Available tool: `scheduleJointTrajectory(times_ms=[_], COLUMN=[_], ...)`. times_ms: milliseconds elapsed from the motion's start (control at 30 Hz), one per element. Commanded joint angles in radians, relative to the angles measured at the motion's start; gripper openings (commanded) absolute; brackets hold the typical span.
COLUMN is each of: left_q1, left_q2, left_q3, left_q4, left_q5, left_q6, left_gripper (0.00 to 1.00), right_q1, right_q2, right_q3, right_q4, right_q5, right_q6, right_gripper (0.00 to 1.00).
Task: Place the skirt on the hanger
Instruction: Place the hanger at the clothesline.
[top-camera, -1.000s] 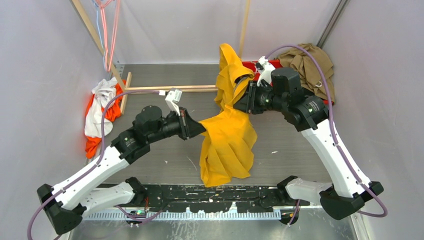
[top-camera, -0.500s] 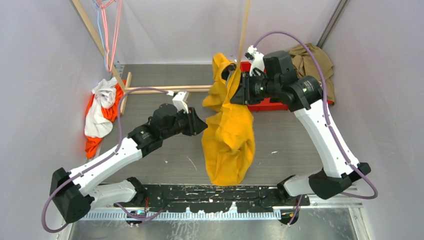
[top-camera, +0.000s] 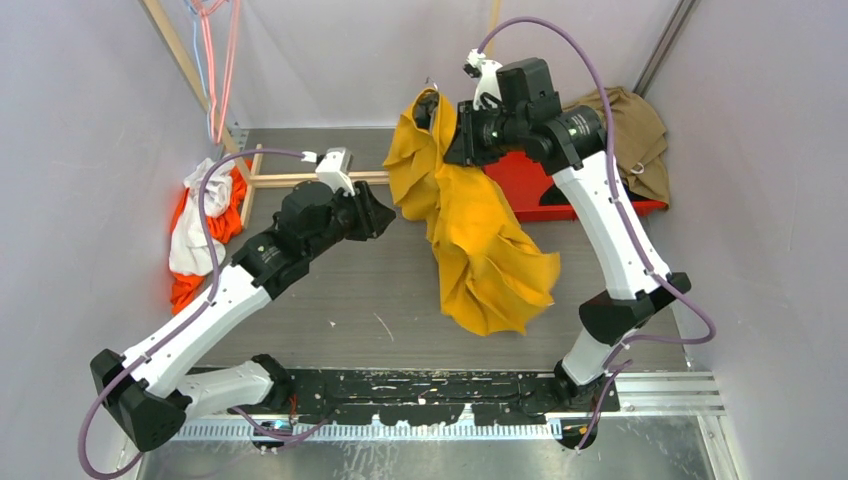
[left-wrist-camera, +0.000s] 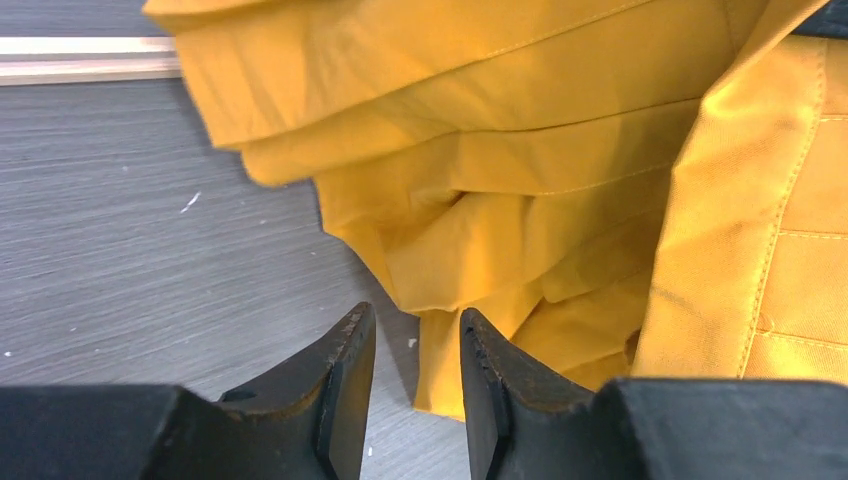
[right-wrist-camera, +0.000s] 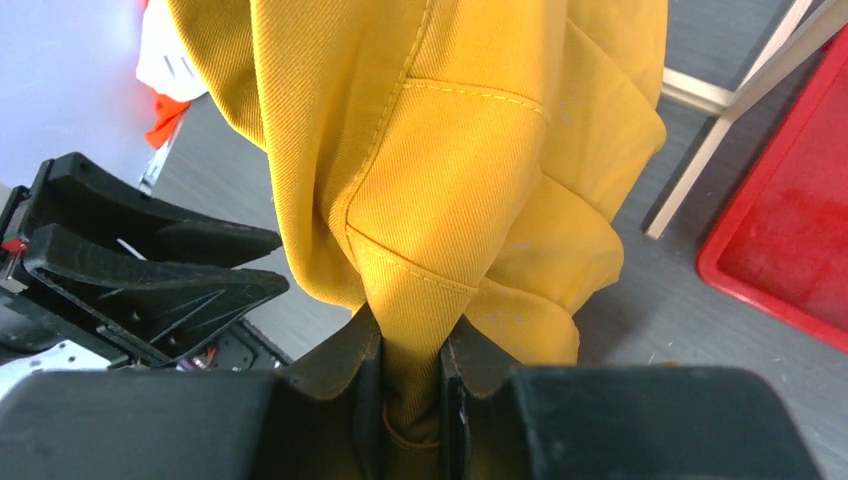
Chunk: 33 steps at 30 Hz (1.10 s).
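Observation:
The yellow skirt (top-camera: 480, 250) hangs bunched from my right gripper (top-camera: 450, 125), its lower folds trailing onto the grey floor. In the right wrist view that gripper (right-wrist-camera: 412, 345) is shut on a seamed fold of the skirt (right-wrist-camera: 440, 150). My left gripper (top-camera: 385, 215) sits just left of the cloth, apart from it. The left wrist view shows it (left-wrist-camera: 415, 340) open with nothing between its fingers and the skirt (left-wrist-camera: 500, 200) hanging just beyond. Thin pink and blue hangers (top-camera: 215, 60) dangle at the top left, by a slanted wooden pole.
A red tray (top-camera: 545, 185) lies under my right arm, with an olive-brown garment (top-camera: 625, 130) behind it. A white and orange cloth (top-camera: 200, 230) is heaped at the left wall. A wooden bar (top-camera: 300, 178) lies across the floor behind my left gripper.
My left gripper has opened, let go of the skirt and drawn back to the left. My right arm has lifted the skirt up and leftward; its lower end swung right.

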Motion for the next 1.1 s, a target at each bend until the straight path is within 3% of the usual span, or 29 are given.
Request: scheduleJointTrajectory(times_ms=[0, 300, 700, 1067], left_q1=[0.06, 0.122, 0.126, 0.127], left_q2=[0.017, 0.033, 0.032, 0.043], left_q3=[0.027, 0.024, 0.013, 0.023], left_q4=[0.014, 0.014, 0.012, -0.002], left_q5=[0.021, 0.077, 0.127, 0.137], left_q6=[0.017, 0.015, 0.0, 0.012], left_gripper=[0.36, 0.33, 0.3, 0.29], right_q1=[-0.002, -0.008, -0.108, -0.122], right_q2=[-0.01, 0.031, 0.249, 0.22], right_q3=[0.074, 0.114, 0.378, 0.244], right_q4=[0.246, 0.448, 0.595, 0.872], right_q5=[0.049, 0.108, 0.075, 0.043], right_q6=[-0.037, -0.029, 0.109, 0.166], right_gripper=[0.01, 0.01, 0.01, 0.01])
